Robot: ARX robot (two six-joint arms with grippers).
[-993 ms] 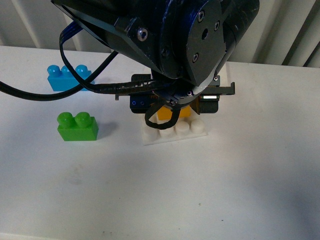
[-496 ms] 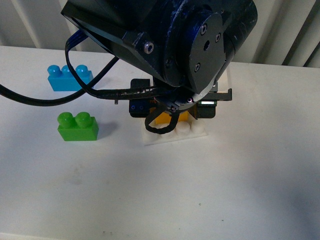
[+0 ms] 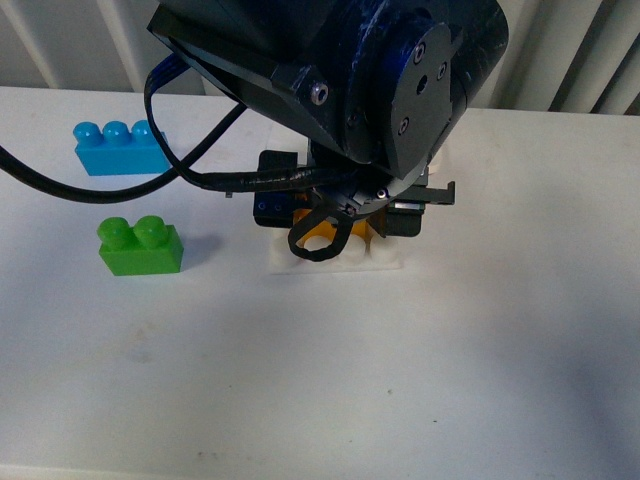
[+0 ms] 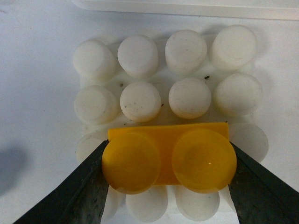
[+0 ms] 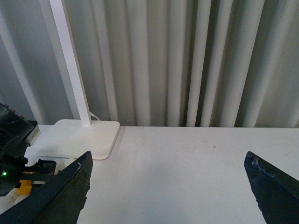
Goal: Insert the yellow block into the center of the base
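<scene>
My left gripper (image 4: pixel 168 163) is shut on the yellow block (image 4: pixel 168 158), one black finger on each short end. The block hangs just over the white studded base (image 4: pixel 163 70), above the middle two studs of the third row from the lamp foot. In the front view the left arm hides most of the block (image 3: pixel 322 240) and of the base (image 3: pixel 385 258); only the base's near row of studs shows. My right gripper (image 5: pixel 168 186) is open and empty over bare table, off to the side. A bit of the yellow block (image 5: pixel 23 186) shows in the right wrist view.
A green two-stud brick (image 3: pixel 140 246) and a blue three-stud brick (image 3: pixel 117 147) sit to the left of the base. The white lamp foot (image 5: pixel 77 137) with its pole (image 5: pixel 70 60) stands just behind the base. A ribbed white wall closes the back.
The left gripper has come lower with the yellow block over the base, and less of the block and base shows. The green and blue bricks sit further left in the picture.
</scene>
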